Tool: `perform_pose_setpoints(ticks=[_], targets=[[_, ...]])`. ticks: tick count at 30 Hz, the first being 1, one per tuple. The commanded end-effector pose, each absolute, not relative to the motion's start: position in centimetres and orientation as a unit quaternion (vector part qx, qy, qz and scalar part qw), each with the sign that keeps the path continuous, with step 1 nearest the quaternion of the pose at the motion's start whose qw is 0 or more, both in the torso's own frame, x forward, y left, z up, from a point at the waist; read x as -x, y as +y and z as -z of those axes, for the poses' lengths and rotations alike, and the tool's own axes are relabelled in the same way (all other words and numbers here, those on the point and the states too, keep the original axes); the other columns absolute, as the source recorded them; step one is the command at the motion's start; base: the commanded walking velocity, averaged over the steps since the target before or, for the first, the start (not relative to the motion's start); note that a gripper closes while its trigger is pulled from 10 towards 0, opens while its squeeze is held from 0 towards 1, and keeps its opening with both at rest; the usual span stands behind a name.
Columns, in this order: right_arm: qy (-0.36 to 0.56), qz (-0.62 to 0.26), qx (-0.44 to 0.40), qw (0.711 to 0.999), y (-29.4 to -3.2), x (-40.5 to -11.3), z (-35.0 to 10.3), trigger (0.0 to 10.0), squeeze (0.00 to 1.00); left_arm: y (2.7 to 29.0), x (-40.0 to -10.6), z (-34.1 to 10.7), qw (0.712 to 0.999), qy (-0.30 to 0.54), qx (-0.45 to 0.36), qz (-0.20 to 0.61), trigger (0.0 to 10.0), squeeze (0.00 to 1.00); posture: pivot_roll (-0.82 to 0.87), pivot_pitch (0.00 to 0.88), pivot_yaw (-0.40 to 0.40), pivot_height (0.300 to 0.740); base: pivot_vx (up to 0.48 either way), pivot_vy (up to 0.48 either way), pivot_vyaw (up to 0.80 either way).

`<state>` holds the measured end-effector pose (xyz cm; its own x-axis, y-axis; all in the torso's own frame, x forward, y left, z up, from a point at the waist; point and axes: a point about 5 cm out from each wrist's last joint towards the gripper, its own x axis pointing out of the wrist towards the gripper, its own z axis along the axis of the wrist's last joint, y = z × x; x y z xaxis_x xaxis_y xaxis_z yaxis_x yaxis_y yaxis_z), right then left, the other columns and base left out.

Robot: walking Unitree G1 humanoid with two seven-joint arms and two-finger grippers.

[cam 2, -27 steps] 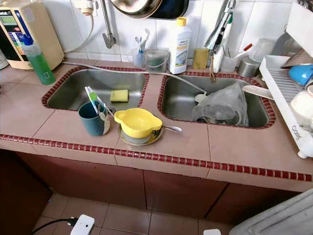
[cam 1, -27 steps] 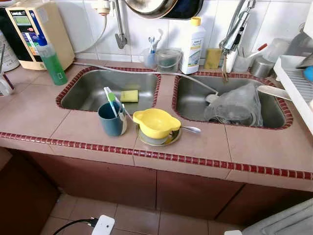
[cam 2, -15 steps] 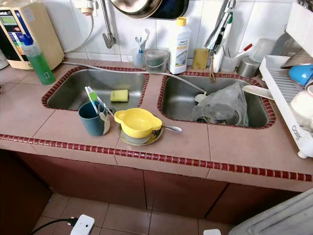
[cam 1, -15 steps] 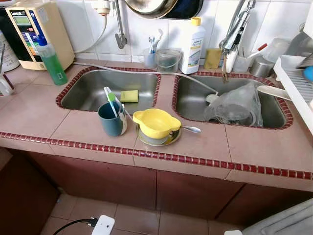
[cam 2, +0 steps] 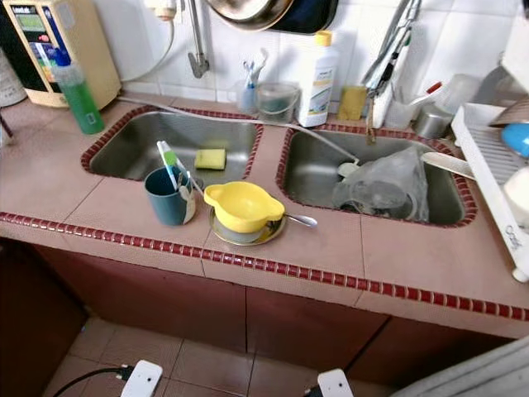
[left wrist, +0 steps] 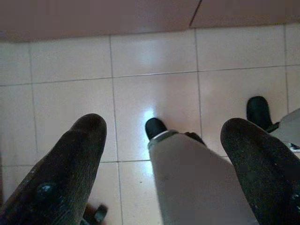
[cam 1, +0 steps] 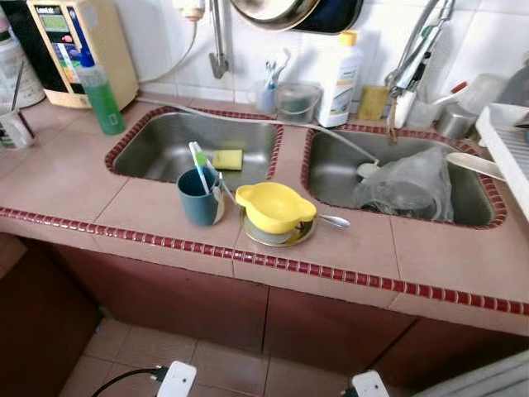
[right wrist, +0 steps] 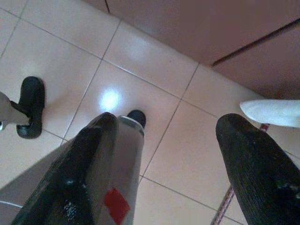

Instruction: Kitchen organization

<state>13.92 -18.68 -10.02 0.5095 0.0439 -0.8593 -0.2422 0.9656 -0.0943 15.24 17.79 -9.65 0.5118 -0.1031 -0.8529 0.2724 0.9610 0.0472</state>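
On the tiled counter (cam 1: pixel 66 178) between two steel sinks, a yellow bowl (cam 1: pixel 275 207) sits on a metal plate (cam 1: pixel 281 238) with a spoon (cam 1: pixel 333 221) beside it. To its left stands a teal cup (cam 1: pixel 198 198) holding a green and white brush (cam 1: pixel 198 159). A yellow sponge (cam 1: pixel 228 159) lies in the left sink (cam 1: pixel 157 153). A crumpled clear plastic bag (cam 1: pixel 409 182) lies in the right sink (cam 1: pixel 331 178). My left gripper (left wrist: pixel 164 126) and right gripper (right wrist: pixel 169 123) hang open over the floor tiles, holding nothing.
A green soap bottle (cam 1: pixel 102 91) and a beige water machine (cam 1: pixel 74 37) stand at the back left. A white bottle (cam 1: pixel 341 68) and the tap (cam 1: pixel 413 58) are behind the sinks. A white dish rack (cam 1: pixel 508 145) is at the right. Brown cabinet doors (cam 1: pixel 165 298) are below.
The whole view has shifted a little right and down, so the camera moved. The things on the counter stand as before.
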Motion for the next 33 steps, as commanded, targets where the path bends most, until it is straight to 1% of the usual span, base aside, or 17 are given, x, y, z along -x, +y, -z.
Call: perform_pose_setpoints(ticks=[1, 9, 12, 14, 16, 17, 20, 21, 23, 24, 25, 27, 28, 29, 30, 31, 33], targets=[[0.487, -0.083, 0.103, 0.863, -19.0, -14.0, 9.9, 10.0, 0.00, 18.0, -14.9, 9.8, 0.863, 0.487, -0.082, 0.109, 10.0, 0.00, -0.01, 0.000, -0.003, 0.740, 0.000, 0.000, 0.00], [0.468, -0.082, 0.110, 0.873, -19.6, -14.3, 9.6, 10.0, 0.00, 19.3, -14.5, 9.7, 0.864, 0.485, -0.093, 0.101, 10.0, 0.00, -0.01, 0.000, 0.000, 0.740, 0.000, 0.000, 0.00], [0.430, -0.102, 0.105, 0.891, -19.6, -15.3, 9.0, 10.0, 0.00, 19.8, -15.1, 9.2, 0.873, 0.458, -0.110, 0.127, 10.0, 0.00, -0.01, 0.000, -0.002, 0.740, 0.000, 0.000, 0.00], [0.416, -0.114, 0.105, 0.896, -19.4, -15.6, 8.7, 10.0, 0.00, 19.8, -15.3, 9.0, 0.876, 0.447, -0.114, 0.139, 10.0, 0.00, -0.01, 0.000, -0.002, 0.740, 0.000, 0.000, 0.00], [0.392, -0.144, 0.104, 0.903, -19.1, -16.2, 8.3, 10.0, 0.00, 19.7, -16.0, 8.6, 0.880, 0.425, -0.127, 0.169, 10.0, 0.00, -0.01, 0.000, -0.007, 0.740, 0.000, 0.000, 0.00], [0.373, -0.171, 0.104, 0.906, -19.0, -16.6, 7.9, 10.0, 0.00, 19.6, -16.6, 8.1, 0.882, 0.403, -0.139, 0.199, 10.0, 0.00, 0.00, 0.000, -0.010, 0.740, 0.000, 0.000, 0.00], [0.355, -0.201, 0.101, 0.907, -19.0, -17.1, 7.4, 10.0, 0.00, 19.5, -17.6, 7.3, 0.886, 0.371, -0.152, 0.232, 10.0, 0.00, 0.00, 0.000, -0.014, 0.740, 0.000, 0.000, 0.00], [0.337, -0.226, 0.091, 0.909, -19.1, -17.7, 6.8, 10.0, 0.00, 19.5, -18.4, 6.6, 0.889, 0.343, -0.154, 0.262, 10.0, 0.00, 0.00, 0.000, -0.014, 0.740, 0.000, 0.000, 0.00], [0.321, -0.253, 0.080, 0.909, -19.1, -18.1, 6.2, 10.0, 0.00, 19.4, -18.9, 5.9, 0.888, 0.318, -0.159, 0.292, 10.0, 0.00, 0.00, 0.000, -0.016, 0.740, 0.000, 0.000, 0.00], [0.304, -0.288, 0.084, 0.904, -19.2, -18.5, 5.6, 10.0, 0.00, 19.4, -19.4, 5.1, 0.884, 0.287, -0.162, 0.331, 10.0, 0.00, 0.00, 0.006, -0.019, 0.740, 0.000, 0.000, 0.00], [0.304, -0.288, 0.084, 0.904, -19.2, -18.5, 5.6, 10.0, 0.00, 19.4, -19.4, 5.1, 0.884, 0.287, -0.162, 0.331, 10.0, 0.00, 0.00, 0.006, -0.019, 0.740, 0.000, 0.000, 0.00], [0.293, -0.316, 0.090, 0.898, -19.4, -18.8, 5.1, 10.0, 0.00, 19.3, -20.0, 4.2, 0.879, 0.260, -0.164, 0.364, 10.0, 0.00, 0.00, 0.013, -0.023, 0.740, 0.000, 0.000, 0.00], [0.283, -0.334, 0.093, 0.894, -19.5, -19.1, 4.6, 10.0, 0.00, 19.2, -20.5, 3.3, 0.872, 0.233, -0.173, 0.394, 10.0, 0.00, 0.01, 0.017, -0.023, 0.740, 0.000, 0.000, 0.00], [0.270, -0.362, 0.096, 0.887, -19.7, -19.6, 3.8, 10.0, 0.00, 18.9, -21.1, 2.0, 0.858, 0.196, -0.189, 0.436, 10.0, 0.00, 0.01, 0.022, -0.022, 0.740, 0.000, 0.000, 0.00], [0.257, -0.386, 0.092, 0.881, -19.8, -19.9, 3.0, 10.0, 0.00, 18.6, -21.4, 1.1, 0.849, 0.178, -0.192, 0.459, 10.0, 0.00, 0.01, 0.023, -0.021, 0.740, 0.000, 0.000, 0.00], [0.257, -0.386, 0.092, 0.881, -19.8, -19.9, 3.0, 10.0, 0.00, 18.6, -21.4, 1.1, 0.849, 0.178, -0.192, 0.459, 10.0, 0.00, 0.01, 0.023, -0.021, 0.740, 0.000, 0.000, 0.00], [0.244, -0.415, 0.089, 0.872, -19.8, -20.2, 2.0, 10.0, 0.00, 18.3, -21.8, 0.2, 0.840, 0.162, -0.191, 0.482, 10.0, 0.00, 0.02, 0.027, -0.026, 0.740, 0.000, 0.000, 0.00]])
